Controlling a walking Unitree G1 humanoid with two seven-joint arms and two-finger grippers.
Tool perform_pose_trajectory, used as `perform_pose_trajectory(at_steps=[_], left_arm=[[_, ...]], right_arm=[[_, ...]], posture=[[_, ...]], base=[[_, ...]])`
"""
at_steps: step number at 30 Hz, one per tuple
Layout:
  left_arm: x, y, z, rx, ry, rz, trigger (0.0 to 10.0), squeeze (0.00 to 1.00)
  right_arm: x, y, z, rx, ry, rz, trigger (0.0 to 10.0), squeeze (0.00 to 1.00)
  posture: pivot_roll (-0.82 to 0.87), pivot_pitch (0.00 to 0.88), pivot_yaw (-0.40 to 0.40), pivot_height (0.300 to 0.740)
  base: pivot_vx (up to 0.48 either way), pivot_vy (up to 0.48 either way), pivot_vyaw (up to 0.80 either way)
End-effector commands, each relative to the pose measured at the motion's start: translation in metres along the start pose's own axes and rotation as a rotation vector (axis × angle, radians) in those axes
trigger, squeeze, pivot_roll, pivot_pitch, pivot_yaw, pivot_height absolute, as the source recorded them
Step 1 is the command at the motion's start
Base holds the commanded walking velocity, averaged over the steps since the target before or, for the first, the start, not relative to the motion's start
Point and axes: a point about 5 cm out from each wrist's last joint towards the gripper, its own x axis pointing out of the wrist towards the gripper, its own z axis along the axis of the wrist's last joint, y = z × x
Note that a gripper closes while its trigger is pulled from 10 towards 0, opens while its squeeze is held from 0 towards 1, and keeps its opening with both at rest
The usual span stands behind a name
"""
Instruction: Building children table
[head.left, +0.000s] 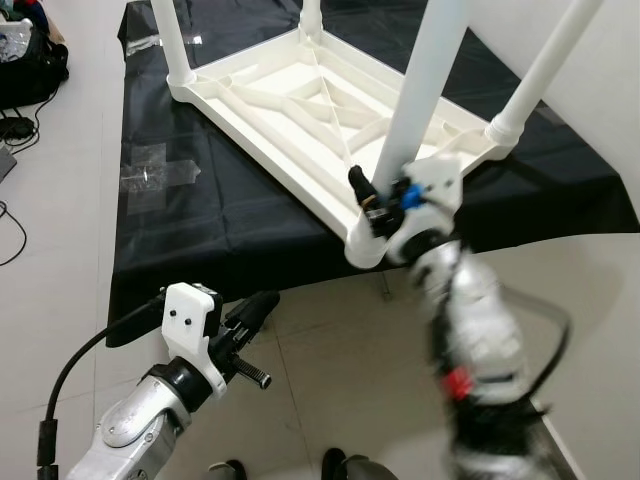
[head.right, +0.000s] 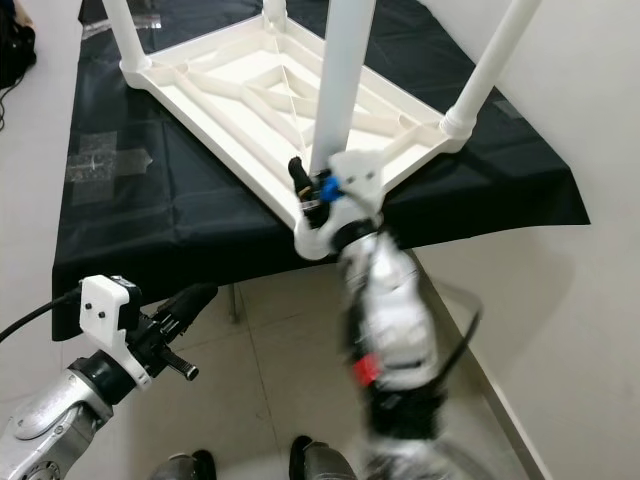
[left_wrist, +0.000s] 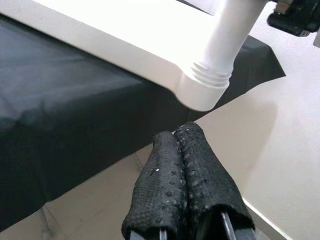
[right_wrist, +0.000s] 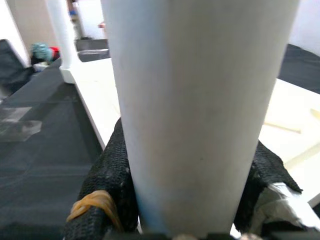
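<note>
A white plastic children's table (head.left: 300, 100) lies upside down on a black-covered surface (head.left: 200, 200), with its legs pointing up. My right gripper (head.left: 385, 205) is shut on the near white leg (head.left: 420, 90) just above its corner socket (head.left: 365, 245). In the right wrist view the leg (right_wrist: 200, 110) stands between the black fingers (right_wrist: 105, 185). My left gripper (head.left: 255, 310) is shut and holds nothing, low in front of the surface's edge. In the left wrist view its fingertips (left_wrist: 185, 150) sit just below that corner socket (left_wrist: 205, 90).
Clear tape patches (head.left: 155, 175) lie on the black cloth. A black bag and cables (head.left: 25, 70) sit on the floor at the far left. Grey tiled floor (head.left: 320, 370) spreads under the arms, and a white wall (head.left: 610, 120) rises on the right.
</note>
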Motion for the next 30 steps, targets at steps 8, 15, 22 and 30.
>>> perform_pose_trajectory(at_steps=[8,15,22,30], left_arm=[[0.002,0.002,-0.007,0.001,0.013,0.007,10.0,0.0],[0.002,0.0,-0.005,-0.004,0.006,0.004,10.0,0.0],[0.0,-0.002,-0.003,-0.007,0.002,-0.001,10.0,0.0],[-0.003,-0.002,-0.001,-0.006,0.005,-0.001,10.0,0.0]], right_arm=[[0.028,0.014,-0.008,0.06,0.081,0.131,10.0,0.2],[0.021,-0.011,0.011,0.068,-0.036,0.393,10.0,1.0],[0.03,-0.061,0.026,-0.069,-0.036,0.576,10.0,1.0],[0.042,-0.078,0.04,-0.098,-0.032,0.722,10.0,0.0]], posture=[[-0.03,0.191,-0.075,0.74],[-0.03,0.213,-0.077,0.74],[-0.02,0.238,-0.076,0.74],[-0.01,0.256,-0.075,0.74]], base=[[0.0,0.0,0.0],[0.0,0.0,0.0],[0.0,0.0,0.0],[0.0,0.0,0.0]])
